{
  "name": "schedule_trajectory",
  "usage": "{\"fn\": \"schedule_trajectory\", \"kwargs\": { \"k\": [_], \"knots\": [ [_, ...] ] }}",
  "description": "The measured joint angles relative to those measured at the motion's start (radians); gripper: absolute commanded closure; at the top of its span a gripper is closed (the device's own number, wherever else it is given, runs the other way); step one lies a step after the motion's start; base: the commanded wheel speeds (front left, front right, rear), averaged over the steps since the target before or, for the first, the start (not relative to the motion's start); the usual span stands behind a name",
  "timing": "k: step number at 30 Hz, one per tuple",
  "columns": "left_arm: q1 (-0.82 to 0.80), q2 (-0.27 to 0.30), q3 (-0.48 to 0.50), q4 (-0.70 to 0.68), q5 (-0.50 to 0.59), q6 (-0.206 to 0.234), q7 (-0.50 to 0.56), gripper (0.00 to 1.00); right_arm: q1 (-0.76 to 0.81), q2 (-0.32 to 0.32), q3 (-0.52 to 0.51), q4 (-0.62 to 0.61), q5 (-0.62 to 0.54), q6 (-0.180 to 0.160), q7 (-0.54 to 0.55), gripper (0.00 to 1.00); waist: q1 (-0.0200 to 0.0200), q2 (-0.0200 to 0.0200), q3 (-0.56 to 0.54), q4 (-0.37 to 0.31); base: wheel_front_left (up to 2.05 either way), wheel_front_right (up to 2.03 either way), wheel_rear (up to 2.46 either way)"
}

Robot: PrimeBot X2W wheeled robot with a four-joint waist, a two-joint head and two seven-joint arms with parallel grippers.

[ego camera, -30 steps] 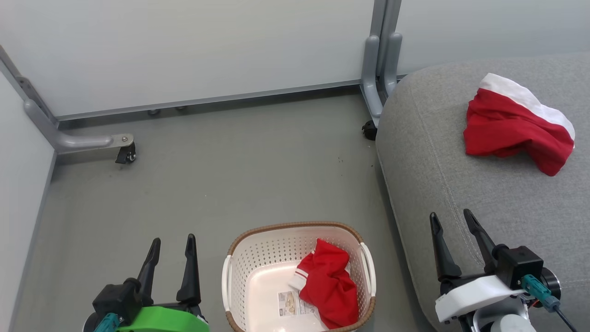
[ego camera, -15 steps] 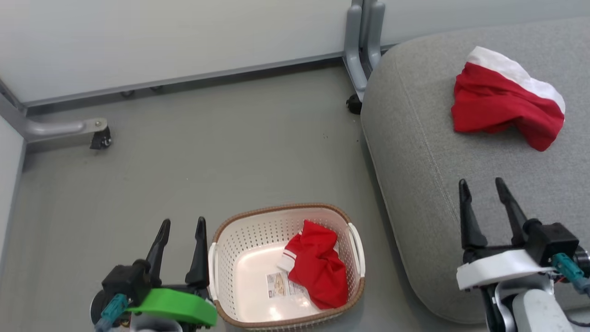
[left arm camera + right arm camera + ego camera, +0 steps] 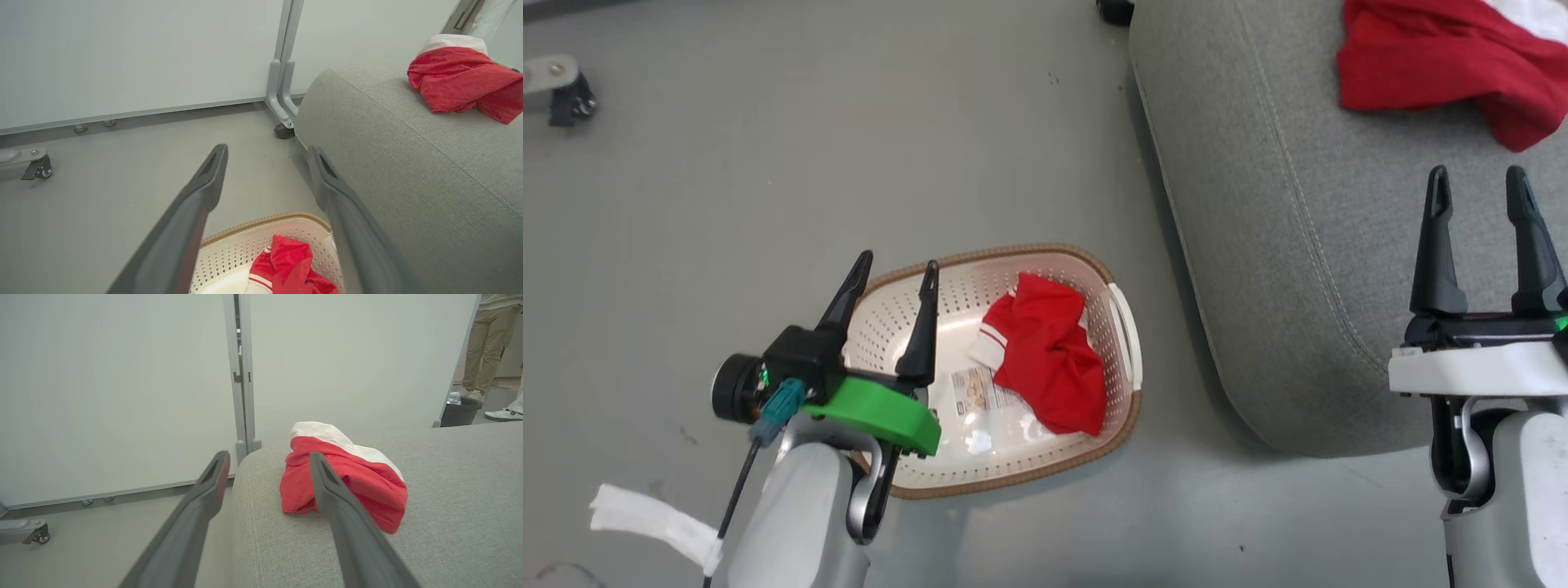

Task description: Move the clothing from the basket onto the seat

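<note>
Hovering over the basket (image 3: 1013, 251), the left tool (image 3: 898, 261) stands apart; the right tool (image 3: 1476, 171), also apart, hangs above the seat (image 3: 1258, 245).

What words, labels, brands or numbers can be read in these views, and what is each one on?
Nothing can be quoted.
Label on the floor of the basket: it has print and a small picture, but it is too small and blurred to read.
No other writing can be made out.
</note>
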Motion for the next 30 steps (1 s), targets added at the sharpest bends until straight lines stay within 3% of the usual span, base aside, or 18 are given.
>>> {"fn": "schedule_trajectory", "kwargs": {
  "k": [7, 18, 23, 30],
  "knots": [
    [-0.170, -0.001, -0.098, 0.198, 0.047, -0.005, 0.000, 0.00, -0.036, 0.000, 0.028, -0.047, 0.027, 0.000, 0.000, 0.00, 0.0001, 0.0000, 0.155, -0.044, 0.00, 0.00, 0.00],
    [-0.458, -0.003, -0.346, 0.599, 0.025, -0.006, 0.000, 0.00, -0.087, 0.000, 0.090, -0.078, 0.062, 0.000, 0.000, 0.00, 0.0002, 0.0000, 0.367, -0.113, 0.00, 0.00, 0.00],
    [-0.560, -0.002, -0.380, 0.739, 0.004, 0.000, 0.009, 0.00, -0.099, 0.001, 0.129, -0.083, 0.102, 0.000, 0.000, 0.00, 0.0001, 0.0000, 0.448, -0.151, 0.00, 0.00, 0.00],
    [-0.634, -0.002, -0.400, 0.831, -0.046, -0.001, 0.027, 0.00, -0.127, 0.001, 0.164, -0.088, 0.140, 0.000, 0.000, 0.00, 0.0001, 0.0000, 0.534, -0.198, 0.00, 0.00, 0.00]
  ]
}}
